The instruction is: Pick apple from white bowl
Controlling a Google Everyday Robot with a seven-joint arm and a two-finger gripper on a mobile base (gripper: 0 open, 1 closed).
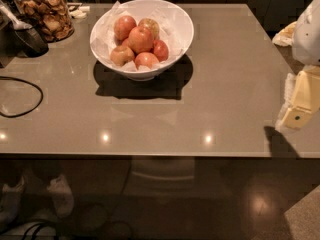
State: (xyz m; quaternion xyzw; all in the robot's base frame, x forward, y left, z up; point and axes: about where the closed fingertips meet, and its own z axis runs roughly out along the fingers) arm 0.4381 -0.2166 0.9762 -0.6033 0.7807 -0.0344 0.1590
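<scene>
Apple point(141, 39): centre top of the pile in the white bowl point(184, 26), touching the smaller apples around it.
White bowl: paper-lined, on the grey table point(225, 84).
Gripper point(296, 115): well right of the bowl, apart from the apple.
Gripper grasp: nothing held.
Glass jar point(47, 14): left of the bowl, holding brown snacks.

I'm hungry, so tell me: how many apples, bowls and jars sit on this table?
Apples: 6 visible
White bowl: 1
Glass jar: 1
Total: 8
Robot's tool, not counted: at the table's right edge.
</scene>
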